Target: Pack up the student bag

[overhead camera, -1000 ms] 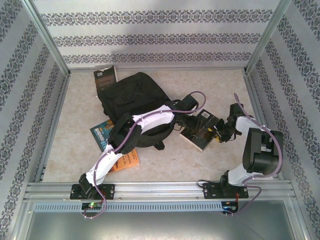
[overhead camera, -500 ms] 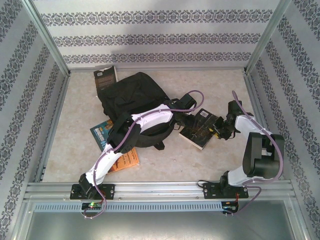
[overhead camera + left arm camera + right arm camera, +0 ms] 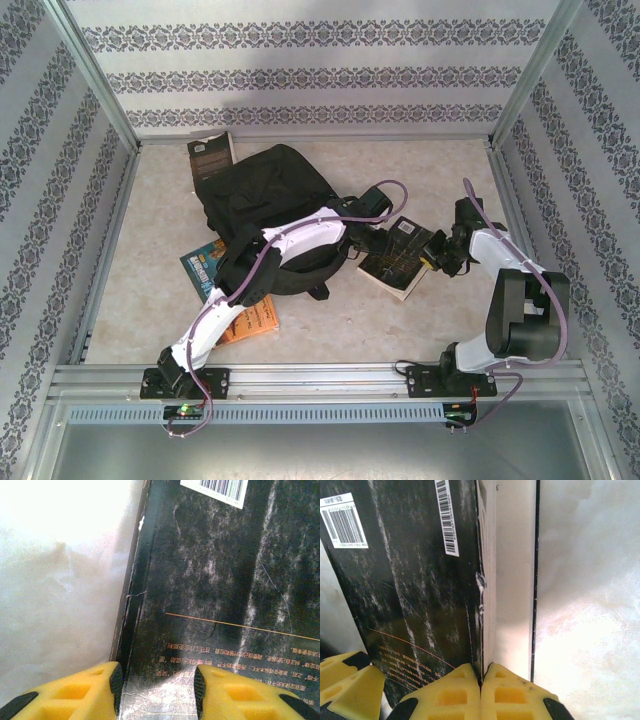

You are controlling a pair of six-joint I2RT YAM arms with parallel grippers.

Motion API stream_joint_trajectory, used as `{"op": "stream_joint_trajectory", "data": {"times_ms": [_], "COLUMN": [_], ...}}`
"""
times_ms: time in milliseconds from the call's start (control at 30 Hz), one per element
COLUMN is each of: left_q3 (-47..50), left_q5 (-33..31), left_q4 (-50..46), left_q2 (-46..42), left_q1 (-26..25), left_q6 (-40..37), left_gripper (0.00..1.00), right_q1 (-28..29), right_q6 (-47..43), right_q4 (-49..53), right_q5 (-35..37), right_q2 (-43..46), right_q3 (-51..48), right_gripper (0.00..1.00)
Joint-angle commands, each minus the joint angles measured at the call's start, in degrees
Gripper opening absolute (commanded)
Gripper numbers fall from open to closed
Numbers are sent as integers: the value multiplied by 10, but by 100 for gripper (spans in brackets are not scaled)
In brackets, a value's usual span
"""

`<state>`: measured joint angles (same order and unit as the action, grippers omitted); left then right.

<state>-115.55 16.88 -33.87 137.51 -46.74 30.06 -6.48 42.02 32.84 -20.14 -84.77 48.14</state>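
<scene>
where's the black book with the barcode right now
In the top view the black book lies on the table right of centre, just right of the backpack, between the left hand and right hand.

Pale marbled table with a bag and four books
The table carried a black backpack left of centre; a black book lay at the backpack's far left corner, a blue book and an orange book near its front edge, and a dark barcoded book just to its right
</scene>
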Motion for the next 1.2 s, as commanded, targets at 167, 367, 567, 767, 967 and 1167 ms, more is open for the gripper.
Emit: {"op": "stream_joint_trajectory", "data": {"times_ms": [167, 367, 567, 767, 967, 1167], "left_q3": [-24, 1, 37, 49, 111, 150], "left_q5": [19, -25, -61, -59, -13, 108], "left_q4": [-78, -82, -86, -99, -68, -7], "left_q2": [-67, -161, -241, -277, -312, -322], "left_q1": [18, 47, 64, 83, 134, 169], "left_q6": [25, 61, 73, 66, 96, 109], "left_gripper": [61, 66, 68, 70, 74, 79], "right_q1": [14, 16, 42, 58, 69, 97], "right_q6": [5, 52, 84, 106, 110, 114], "right_q4": [4, -9, 6, 16, 5, -22], "right_q5": [27, -1, 32, 51, -14, -77], "right_q2": [64, 84, 108, 132, 127, 125], "right_q3": [50, 58, 108, 166, 215, 251], "right_gripper": [0, 0, 0, 0, 0, 0]}}
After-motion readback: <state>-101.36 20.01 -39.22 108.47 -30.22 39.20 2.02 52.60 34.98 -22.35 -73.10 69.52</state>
